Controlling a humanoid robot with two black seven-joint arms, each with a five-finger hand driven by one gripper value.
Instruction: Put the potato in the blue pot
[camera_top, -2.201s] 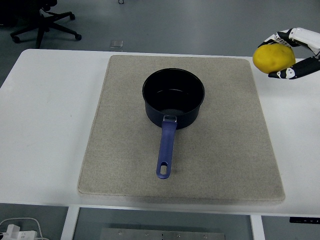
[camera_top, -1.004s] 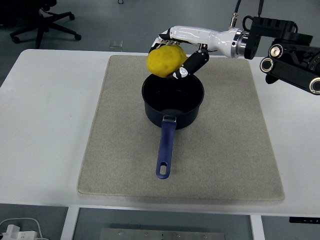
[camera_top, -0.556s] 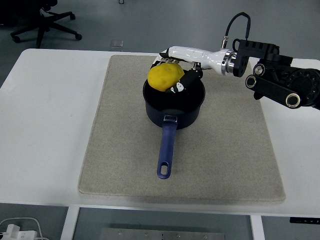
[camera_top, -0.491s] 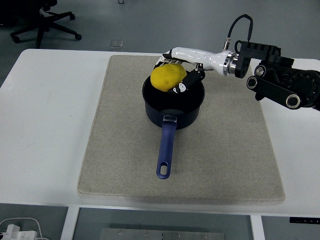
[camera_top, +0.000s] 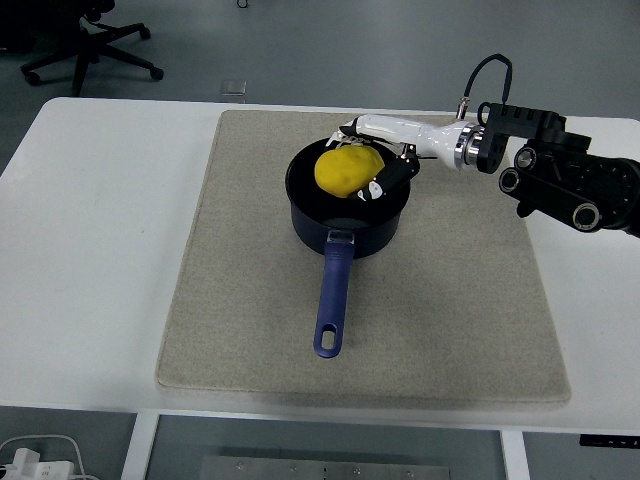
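The yellow potato (camera_top: 347, 170) is inside the mouth of the blue pot (camera_top: 345, 221), just below its rim, toward the back. My right hand (camera_top: 372, 160) is still curled around it, white fingers behind it and a black thumb on its right side. The pot stands in the middle of the beige mat (camera_top: 440, 300), its blue handle (camera_top: 331, 300) pointing toward me. The right arm (camera_top: 560, 175) reaches in from the right edge. I cannot see whether the potato touches the pot's bottom. The left arm is out of view.
The mat covers most of the white table (camera_top: 90, 250). A black office chair (camera_top: 85, 45) stands on the floor beyond the far left corner. A small grey plate (camera_top: 233, 88) lies on the floor behind the table.
The right hand carried the potato from the far right over to the pot, then lowered it into the pot's mouth. The pot has stayed put.
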